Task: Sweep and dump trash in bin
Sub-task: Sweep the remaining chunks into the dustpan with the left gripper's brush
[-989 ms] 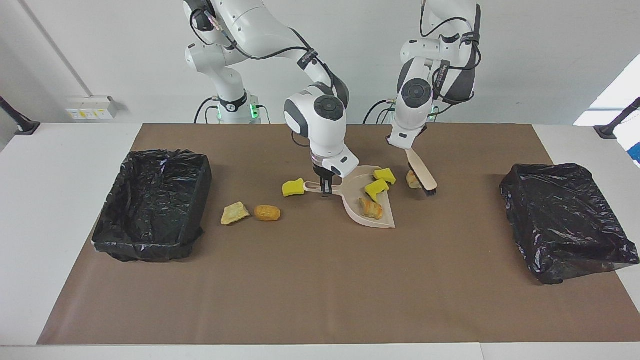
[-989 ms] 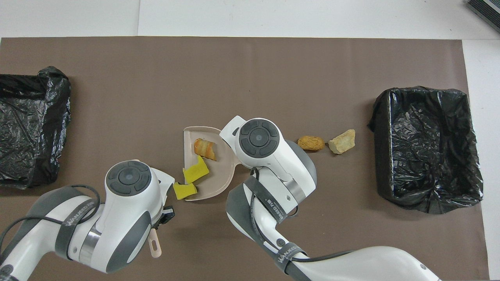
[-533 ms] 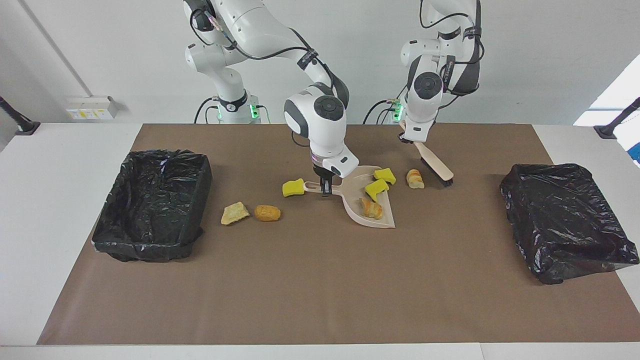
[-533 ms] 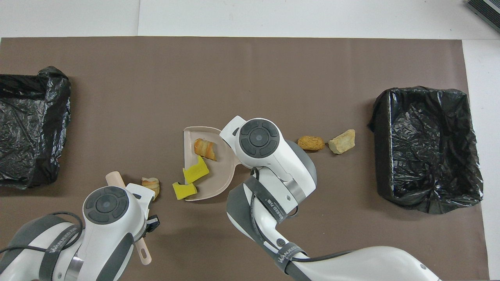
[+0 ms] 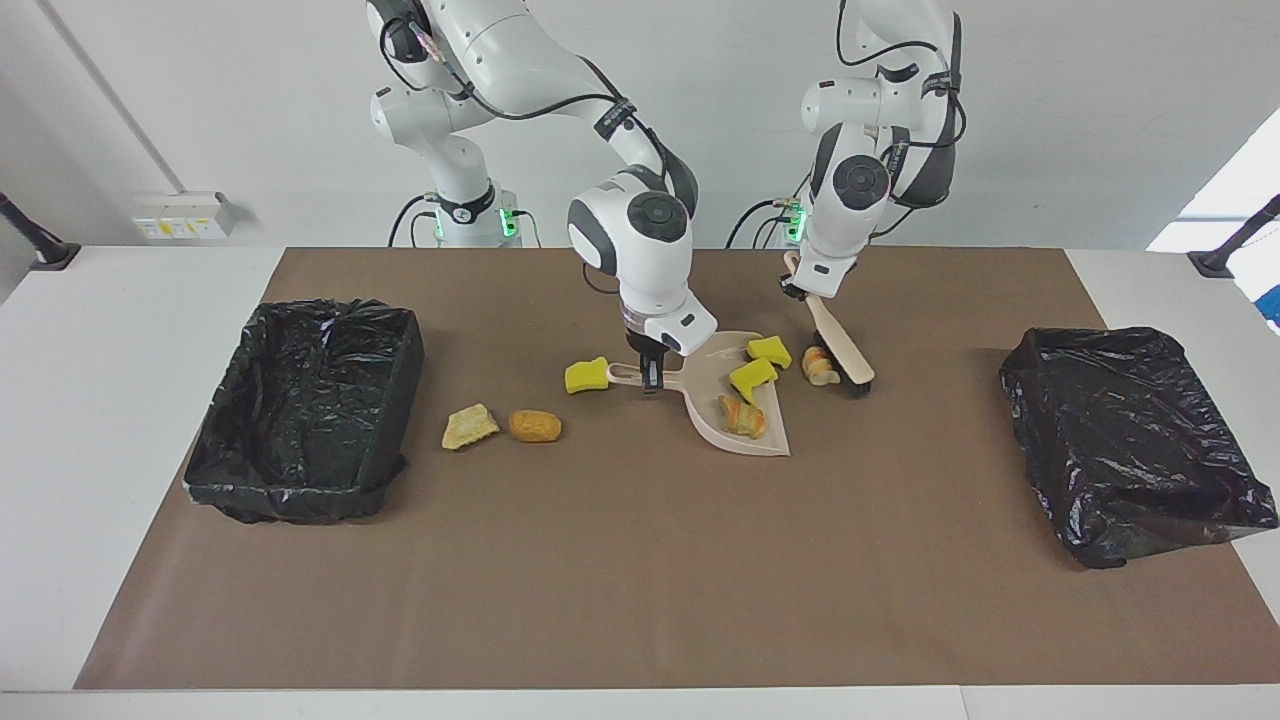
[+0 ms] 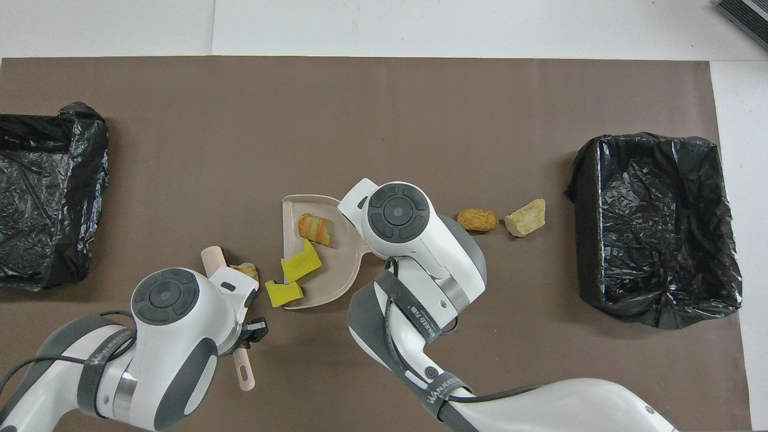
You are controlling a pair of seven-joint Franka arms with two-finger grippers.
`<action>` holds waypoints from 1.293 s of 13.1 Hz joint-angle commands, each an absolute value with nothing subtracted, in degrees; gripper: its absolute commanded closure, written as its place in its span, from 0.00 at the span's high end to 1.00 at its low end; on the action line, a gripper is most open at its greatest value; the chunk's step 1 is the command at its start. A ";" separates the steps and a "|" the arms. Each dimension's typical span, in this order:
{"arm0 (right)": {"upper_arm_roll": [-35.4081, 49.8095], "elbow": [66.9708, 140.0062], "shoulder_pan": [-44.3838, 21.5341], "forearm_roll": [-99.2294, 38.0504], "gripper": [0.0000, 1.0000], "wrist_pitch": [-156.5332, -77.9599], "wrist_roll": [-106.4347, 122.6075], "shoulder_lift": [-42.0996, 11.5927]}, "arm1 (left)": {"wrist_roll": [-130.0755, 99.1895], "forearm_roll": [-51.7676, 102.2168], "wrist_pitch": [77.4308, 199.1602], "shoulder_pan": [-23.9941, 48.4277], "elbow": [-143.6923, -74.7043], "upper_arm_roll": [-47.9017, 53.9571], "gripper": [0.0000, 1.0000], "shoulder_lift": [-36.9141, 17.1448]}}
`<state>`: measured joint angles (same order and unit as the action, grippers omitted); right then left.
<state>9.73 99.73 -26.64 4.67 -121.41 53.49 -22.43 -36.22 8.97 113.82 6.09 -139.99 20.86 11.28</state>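
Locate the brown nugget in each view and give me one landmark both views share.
Facing view: the brown nugget lies on the brown mat beside the tan wedge, between the dustpan and the black-lined bin at the right arm's end.
Overhead view: the brown nugget shows just past the right arm's wrist, again beside the tan wedge.
Shared landmark: that bin, on the wedge's side of the nugget in both.

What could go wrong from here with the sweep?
1. The brush is right beside the striped piece, with a yellow sponge chunk perched on the dustpan rim; a push may knock it off.
2. The nugget and tan wedge lie outside the pan, easily missed.
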 commanded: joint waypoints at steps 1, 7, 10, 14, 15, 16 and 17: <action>9.93 101.16 -26.19 4.04 0.00 -121.38 53.79 -21.62 | -36.91 12.82 115.39 7.82 -132.73 23.81 0.00 5.99; 9.93 101.16 -25.66 4.66 0.00 -120.85 54.05 -21.62 | -35.95 12.92 111.47 7.21 -124.20 24.43 0.00 1.58; 9.93 101.16 -25.40 4.75 0.00 -120.59 54.67 -21.62 | -34.03 12.83 107.67 4.15 -120.51 23.65 0.00 2.90; 9.93 101.34 -25.40 4.75 0.00 -120.59 54.67 -21.53 | -23.84 12.13 103.20 2.55 -121.72 20.83 0.00 4.83; 9.93 101.34 -25.40 4.75 0.00 -120.59 54.58 -21.53 | -23.38 11.35 102.84 2.37 -123.38 20.40 0.00 4.83; 9.93 101.34 -25.40 4.75 0.00 -120.59 54.58 -21.53 | -23.12 8.73 103.44 2.03 -125.83 20.39 0.00 4.83; 9.93 101.42 -25.40 4.75 0.00 -120.59 54.58 -21.53 | -23.20 7.22 104.14 1.67 -128.30 20.39 0.00 4.92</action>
<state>9.68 100.01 -26.16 4.67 -121.34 53.68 -22.43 -24.32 9.68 103.50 2.33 -123.22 20.25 3.37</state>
